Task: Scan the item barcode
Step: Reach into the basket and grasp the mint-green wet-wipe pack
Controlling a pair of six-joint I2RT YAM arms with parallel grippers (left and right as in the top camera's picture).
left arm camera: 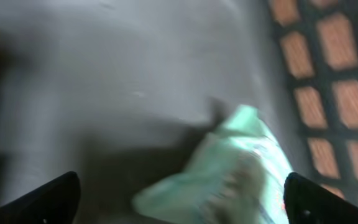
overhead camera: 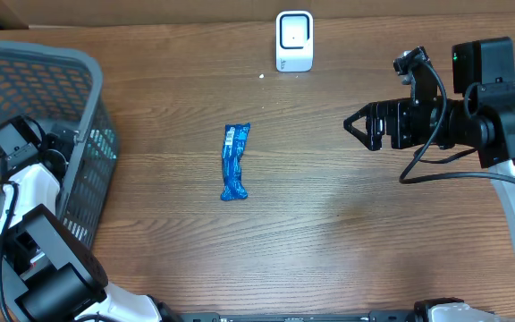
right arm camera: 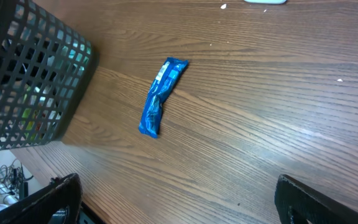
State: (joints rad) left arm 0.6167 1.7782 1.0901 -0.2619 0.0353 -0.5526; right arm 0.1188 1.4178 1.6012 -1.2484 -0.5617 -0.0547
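Fingers, left gripper: two, dark, at the bottom corners of your left wrist view, spread wide and gripping nothing. Between them, touching neither as far as the blur allows, lies one pale green packet. It sits inside the basket, whose dark mesh fills the right side of that view.

Fingers, right gripper: two, dark, also at the bottom corners of their own view, spread wide and empty. From overhead this gripper hangs over bare table at the right, its tips pointing left.

Item count for you, working outward:

- Blue packet: one. Long, narrow and crinkled, it lies flat near the middle of the table, with a pale label patch at its far end. It is well apart from both grippers and touches nothing else. The right wrist camera shows it beside the basket but apart from it.
- Scanner: one. White, upright at the far edge of the table, beyond the blue packet and a little to its right.
- Basket: one. Grey mesh, at the left edge, with your left arm reaching into it. Coloured things show through the mesh, but you cannot count them.
- Black cable: one loop under the right arm.
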